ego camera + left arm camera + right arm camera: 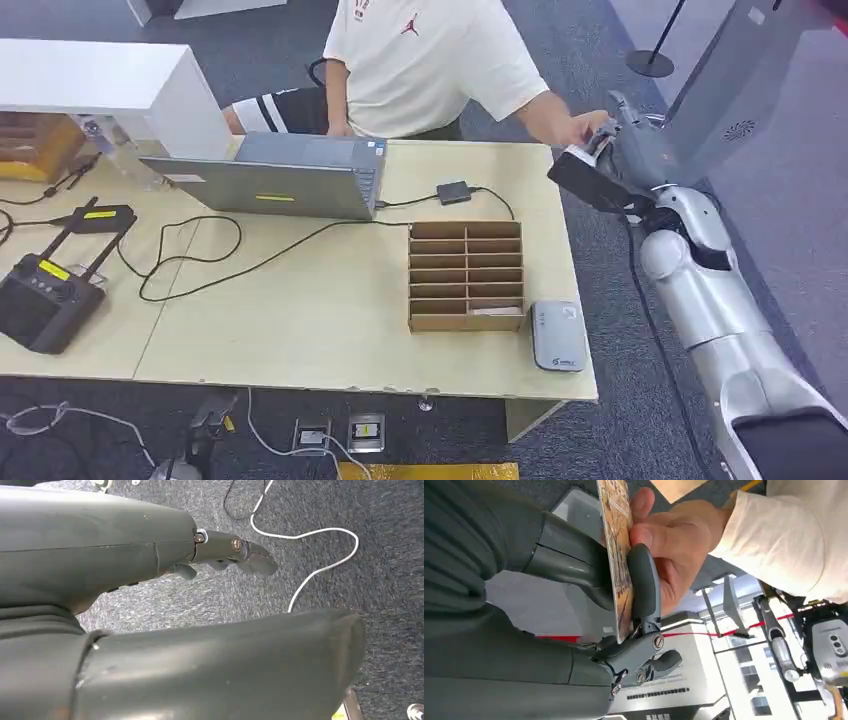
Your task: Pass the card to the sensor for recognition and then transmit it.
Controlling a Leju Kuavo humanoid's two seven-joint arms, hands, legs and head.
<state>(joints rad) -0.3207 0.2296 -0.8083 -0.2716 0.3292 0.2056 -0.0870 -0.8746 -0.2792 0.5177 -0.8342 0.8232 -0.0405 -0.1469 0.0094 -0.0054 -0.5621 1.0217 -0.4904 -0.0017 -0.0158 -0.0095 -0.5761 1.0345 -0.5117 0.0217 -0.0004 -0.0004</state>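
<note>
My right hand (618, 150) is raised beyond the table's far right corner, where a person's hand (582, 128) meets it. In the right wrist view my right hand (624, 595) pinches a thin card (616, 540) with a brown printed face between the thumb and a finger (644, 585). The person's hand (674, 545) grips the same card from the other side. The white card sensor (558, 336) lies on the table near its front right corner. My left hand (230, 552) hangs over grey carpet with nothing in it, fingers loosely bent.
A cardboard slot organizer (466, 275) stands beside the sensor. A laptop (275, 178), a small black box (453, 191) with cables and a black controller (45, 295) lie on the table (300, 330). The person (430, 60) sits behind the table's far edge.
</note>
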